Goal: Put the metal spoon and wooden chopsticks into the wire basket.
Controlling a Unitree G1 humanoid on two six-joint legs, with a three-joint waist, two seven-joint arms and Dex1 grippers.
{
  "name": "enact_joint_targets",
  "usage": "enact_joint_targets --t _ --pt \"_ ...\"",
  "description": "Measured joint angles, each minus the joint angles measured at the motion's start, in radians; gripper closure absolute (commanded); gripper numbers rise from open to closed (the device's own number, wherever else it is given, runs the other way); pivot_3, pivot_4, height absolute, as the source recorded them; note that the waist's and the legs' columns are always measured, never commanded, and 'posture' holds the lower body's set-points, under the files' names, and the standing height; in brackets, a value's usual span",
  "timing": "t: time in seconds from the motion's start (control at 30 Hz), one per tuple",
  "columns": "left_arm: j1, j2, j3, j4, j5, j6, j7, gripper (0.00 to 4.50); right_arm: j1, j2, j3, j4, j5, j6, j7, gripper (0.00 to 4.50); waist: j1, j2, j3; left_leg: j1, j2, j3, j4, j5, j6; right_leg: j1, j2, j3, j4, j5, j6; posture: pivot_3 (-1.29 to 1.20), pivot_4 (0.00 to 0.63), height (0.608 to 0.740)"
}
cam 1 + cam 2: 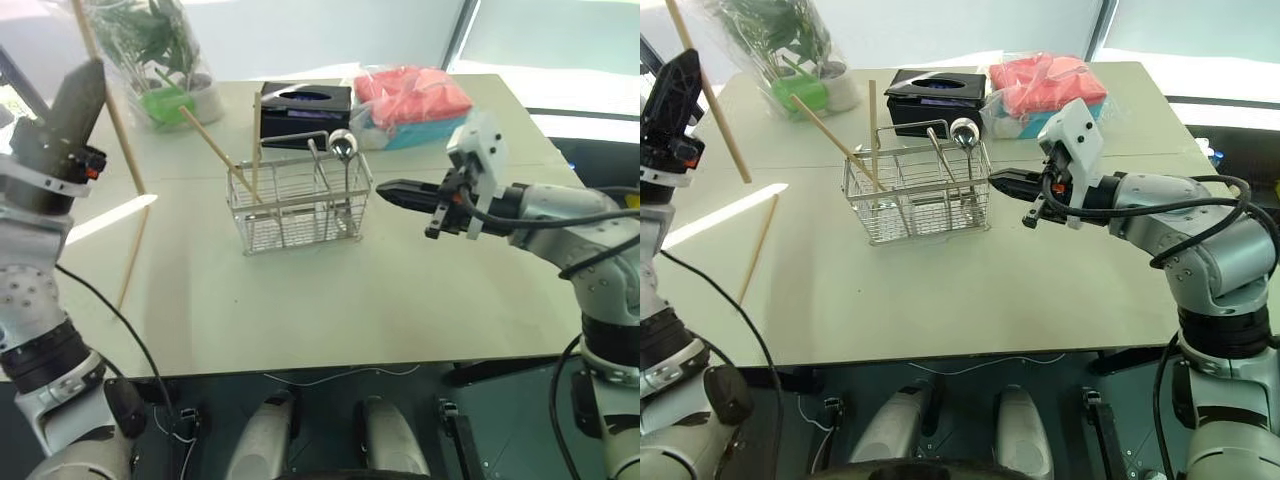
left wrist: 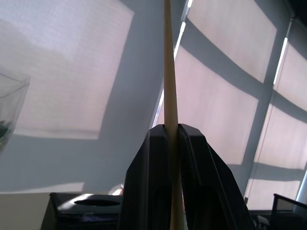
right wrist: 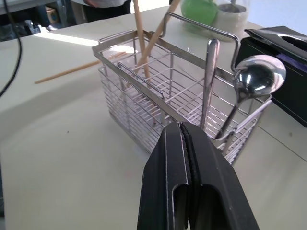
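Note:
The wire basket [image 1: 300, 205] stands mid-table. In it are the metal spoon [image 1: 342, 146], bowl up at the right end, and two wooden chopsticks [image 1: 215, 152] leaning at the left end. My left gripper [image 1: 78, 95] is raised high at the far left and is shut on another chopstick [image 2: 169, 86], which slants down past it. One more chopstick [image 1: 133, 255] lies on the table near the left edge. Just right of the basket, my right gripper [image 3: 181, 125] hovers shut and empty, pointing at the spoon end.
A black tissue box [image 1: 305, 105] sits right behind the basket, with a pink packet [image 1: 415, 98] to its right. A wrapped plant [image 1: 160, 60] stands at the back left. A second metal handle [image 3: 210, 81] stands beside the spoon.

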Motion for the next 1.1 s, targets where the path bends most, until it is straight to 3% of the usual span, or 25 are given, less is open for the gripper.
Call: enact_joint_targets --t 0.4,0.8,0.93,1.1 --pt "-0.081 -0.208 -0.227 0.216 0.188 -0.258 -0.069 4.46 -0.009 0.002 -0.012 -0.047 0.028 0.021 -0.048 4.5 -0.002 0.0 0.0 0.0 0.0 0.0 0.0 0.0 0.0 0.0 0.0 0.0 0.0 0.001 0.003 0.0 0.15 0.74" --pt "-0.09 -0.288 -0.334 0.328 0.36 -0.462 -0.119 4.46 -0.004 0.008 -0.018 -0.066 0.05 0.022 -0.099 4.5 -0.001 0.0 0.0 0.0 0.0 0.0 0.0 0.0 0.001 0.0 0.0 0.0 0.0 0.002 0.003 0.0 0.15 0.74" --pt "-0.069 -0.296 -0.342 0.322 0.369 -0.465 -0.118 2.86 -0.001 0.008 -0.022 -0.066 0.051 0.021 -0.108 4.5 -0.002 0.0 0.0 0.0 0.0 0.0 0.0 0.0 0.001 0.0 0.0 0.0 0.0 0.002 0.003 0.0 0.15 0.74" --pt "-0.062 -0.296 -0.35 0.318 0.372 -0.466 -0.114 0.19 -0.001 0.008 -0.022 -0.066 0.05 0.02 -0.109 4.5 0.0 0.0 0.0 0.0 0.0 0.0 0.0 0.0 0.001 0.0 0.0 0.0 0.0 0.002 0.003 0.0 0.15 0.74"
